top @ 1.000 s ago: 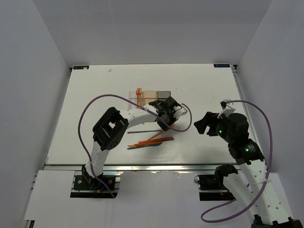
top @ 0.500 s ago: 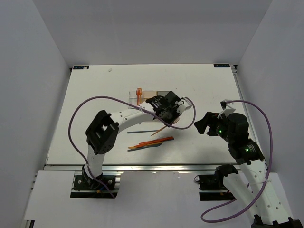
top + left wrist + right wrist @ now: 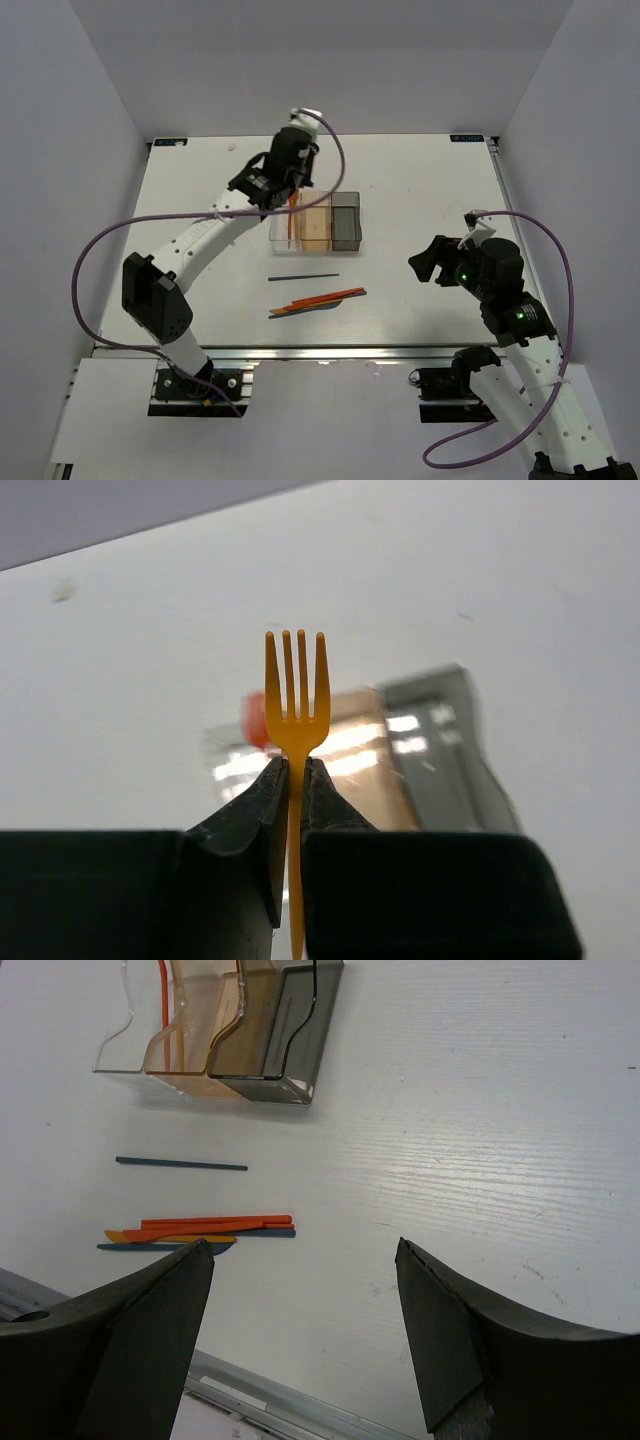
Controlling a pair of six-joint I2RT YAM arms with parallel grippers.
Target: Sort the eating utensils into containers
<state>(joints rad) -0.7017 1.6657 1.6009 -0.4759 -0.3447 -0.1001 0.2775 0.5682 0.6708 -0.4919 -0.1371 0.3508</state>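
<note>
Left claw [image 3: 295,772]: closed on the handle of an orange fork [image 3: 296,695], the two fingers pressing it from either side just below the head, the four tines pointing straight out beyond the fingertips. In the overhead view the left arm reaches across the table [image 3: 420,180] to the far end of the row of three bins, which stand side by side and touching: a clear bin [image 3: 281,228] on the left, a tan bin [image 3: 315,222] in the middle and a dark grey bin [image 3: 346,220] on the right. The held fork hangs above this row; the left wrist view shows the bins blurred behind it, and which bin lies directly under it cannot be told. An orange utensil [image 3: 162,1000] stands inside the clear bin, against the wall beside the tan bin. Right claw [image 3: 302,1250]: open, gripping nothing, raised over bare table to the right of the loose utensils and well apart from the bins. A single dark grey-blue utensil [image 3: 303,277] lies flat on the table on the near side of the bins. Nearer the arm bases lies a small pile [image 3: 318,299] of orange and dark grey-blue utensils, roughly parallel and overlapping.
</note>
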